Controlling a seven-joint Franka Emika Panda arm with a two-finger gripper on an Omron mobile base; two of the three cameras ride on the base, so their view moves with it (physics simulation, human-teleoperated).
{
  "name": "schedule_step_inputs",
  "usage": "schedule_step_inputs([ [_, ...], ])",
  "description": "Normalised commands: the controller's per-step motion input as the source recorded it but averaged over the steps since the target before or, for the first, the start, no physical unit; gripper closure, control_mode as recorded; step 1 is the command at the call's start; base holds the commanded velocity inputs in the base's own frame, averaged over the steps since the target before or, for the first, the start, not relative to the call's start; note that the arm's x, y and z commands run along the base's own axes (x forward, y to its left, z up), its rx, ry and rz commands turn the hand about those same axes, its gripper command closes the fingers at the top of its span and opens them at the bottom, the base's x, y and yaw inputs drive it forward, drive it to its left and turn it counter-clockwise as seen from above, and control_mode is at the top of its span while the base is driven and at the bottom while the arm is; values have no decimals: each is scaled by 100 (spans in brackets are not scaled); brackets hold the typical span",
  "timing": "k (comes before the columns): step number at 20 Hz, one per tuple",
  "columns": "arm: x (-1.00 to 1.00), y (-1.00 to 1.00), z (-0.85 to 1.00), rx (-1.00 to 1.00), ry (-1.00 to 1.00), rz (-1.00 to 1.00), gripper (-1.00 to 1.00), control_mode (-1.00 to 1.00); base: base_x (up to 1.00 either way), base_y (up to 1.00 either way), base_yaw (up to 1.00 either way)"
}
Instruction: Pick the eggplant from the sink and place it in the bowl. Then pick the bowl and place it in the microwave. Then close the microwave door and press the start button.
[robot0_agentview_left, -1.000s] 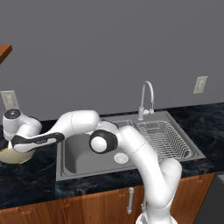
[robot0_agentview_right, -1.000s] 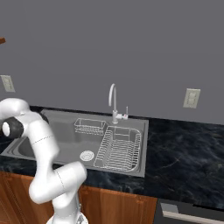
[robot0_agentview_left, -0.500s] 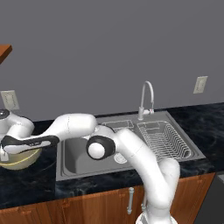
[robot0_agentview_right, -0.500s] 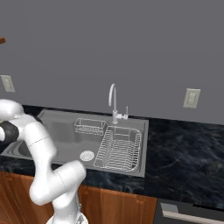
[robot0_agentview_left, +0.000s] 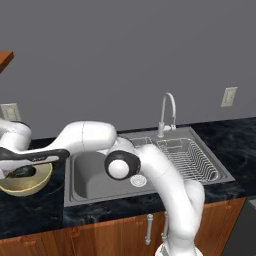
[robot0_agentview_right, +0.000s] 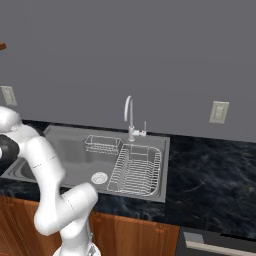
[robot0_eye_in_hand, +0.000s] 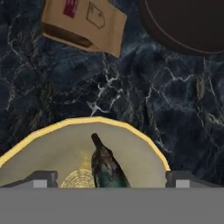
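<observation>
The pale yellow-tan bowl (robot0_agentview_left: 31, 186) stands on the dark counter left of the sink (robot0_agentview_left: 92, 187). The dark eggplant (robot0_agentview_left: 22, 172) lies inside it, loose on the speckled bottom. In the hand view the bowl (robot0_eye_in_hand: 52, 151) sits just below my gripper (robot0_eye_in_hand: 112, 178), and the eggplant (robot0_eye_in_hand: 107, 168) lies between the two fingertips (robot0_eye_in_hand: 42, 178), touching neither. The gripper is open, its jaws spread wide over the bowl. My arm reaches far left across the sink basin (robot0_agentview_right: 70, 150).
A brown paper package (robot0_eye_in_hand: 83, 24) and a dark round object (robot0_eye_in_hand: 188, 22) lie on the counter beyond the bowl. A wire dish rack (robot0_agentview_left: 187, 157) and a curved faucet (robot0_agentview_left: 169, 112) stand at the sink's right side. A wall outlet (robot0_agentview_left: 10, 111) is behind the bowl.
My hand has lifted up out of the bowl and drifted left. The eggplant stays behind in the bowl, and more of the bowl shows now.
</observation>
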Motion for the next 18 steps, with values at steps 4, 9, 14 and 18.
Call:
schedule_step_inputs([
  [4, -80, -51, 44, 6, -5, 0, -100, -100, 0, 0, 0],
  [9, -100, -80, -7, 11, 0, 0, -100, -100, 0, 0, 0],
  [14, -47, -97, -62, 1, 0, 0, -100, -100, 0, 0, 0],
  [18, 24, -60, -53, 0, 0, 0, -100, -100, 0, 0, 0],
])
